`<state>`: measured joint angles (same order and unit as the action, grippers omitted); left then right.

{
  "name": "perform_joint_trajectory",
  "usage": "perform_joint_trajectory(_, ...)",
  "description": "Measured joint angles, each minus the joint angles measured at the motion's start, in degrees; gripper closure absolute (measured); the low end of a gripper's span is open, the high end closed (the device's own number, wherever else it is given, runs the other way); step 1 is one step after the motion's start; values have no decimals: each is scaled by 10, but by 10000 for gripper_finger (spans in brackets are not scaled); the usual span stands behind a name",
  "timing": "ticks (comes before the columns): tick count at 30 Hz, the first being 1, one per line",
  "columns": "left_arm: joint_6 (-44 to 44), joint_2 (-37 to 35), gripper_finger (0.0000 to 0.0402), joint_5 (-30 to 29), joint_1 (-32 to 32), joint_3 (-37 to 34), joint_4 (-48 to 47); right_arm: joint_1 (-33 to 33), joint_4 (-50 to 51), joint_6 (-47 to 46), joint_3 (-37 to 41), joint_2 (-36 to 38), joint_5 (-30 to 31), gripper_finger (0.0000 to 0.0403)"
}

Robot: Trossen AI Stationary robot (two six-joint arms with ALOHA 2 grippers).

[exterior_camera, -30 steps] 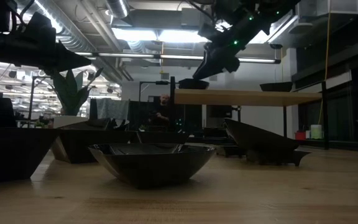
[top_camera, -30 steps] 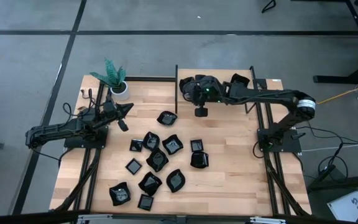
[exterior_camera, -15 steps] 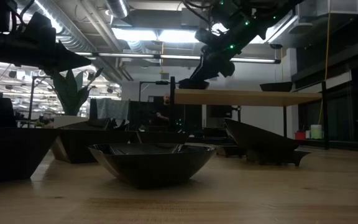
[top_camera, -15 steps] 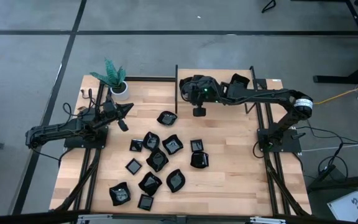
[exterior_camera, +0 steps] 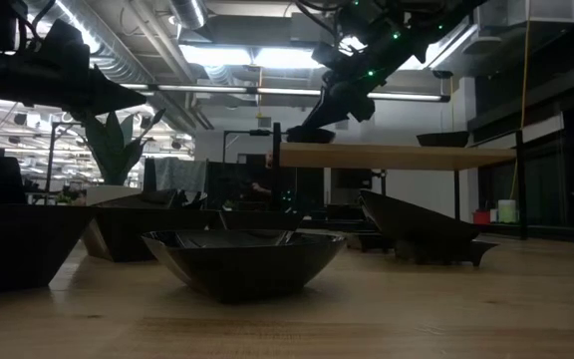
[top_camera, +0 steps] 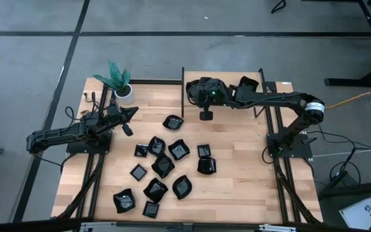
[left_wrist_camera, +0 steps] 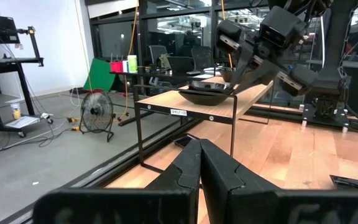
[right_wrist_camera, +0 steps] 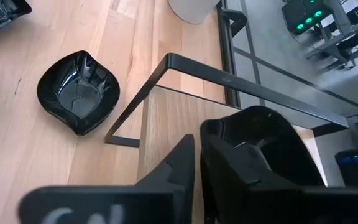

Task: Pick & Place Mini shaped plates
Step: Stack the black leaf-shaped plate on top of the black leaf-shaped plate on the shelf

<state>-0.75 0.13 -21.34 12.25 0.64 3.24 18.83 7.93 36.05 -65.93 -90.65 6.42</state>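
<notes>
Several glossy black mini plates [top_camera: 163, 164] lie scattered on the wooden table, one leaf-shaped [right_wrist_camera: 78, 92] near the raised shelf [exterior_camera: 397, 156] at the far edge. On the shelf's left end sits one mini plate [right_wrist_camera: 260, 140], with my right gripper [right_wrist_camera: 197, 138] shut on its rim, also seen from the low view [exterior_camera: 315, 122]. Another plate [exterior_camera: 442, 139] rests at the shelf's right end. My left gripper [left_wrist_camera: 199, 155] waits shut at the table's left, holding nothing. My right gripper has the rim [right_wrist_camera: 205, 127] of the plate on the shelf's left end. One finger [right_wrist_camera: 229, 168] reaches inside the dish and the other [right_wrist_camera: 182, 162] stands outside it. The fingers slant down from the table's right side. The plate's underside rests on the shelf board.
A white pot with a green plant [top_camera: 122, 90] stands at the far left corner. The shelf's black metal legs [right_wrist_camera: 135, 112] drop to the table beside the leaf-shaped plate. Bare wood lies along the table's right side [top_camera: 243, 174].
My right gripper has closed further on the rim of the plate at the shelf's left end. The plate has stayed on the shelf.
</notes>
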Motion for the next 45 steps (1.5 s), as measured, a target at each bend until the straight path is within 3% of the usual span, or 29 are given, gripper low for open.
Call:
perform_joint_trajectory(5,0,0,398,0,0,0,0,0,0,0,0,0,0,397)
perform_joint_trajectory(18,0,0,398,0,0,0,0,0,-7,32,0,45,-5,397)
perform_joint_trajectory(24,0,0,398,0,0,0,0,20,32,72,-1,89,-101,400)
perform_joint_trajectory(31,0,0,398,0,0,0,0,58,88,255,-1,102,-172,401)
perform_joint_trajectory(41,0,0,398,0,0,0,0,85,113,274,-1,98,-264,401)
perform_joint_trajectory(45,0,0,398,0,0,0,0,87,112,275,-1,97,-274,401)
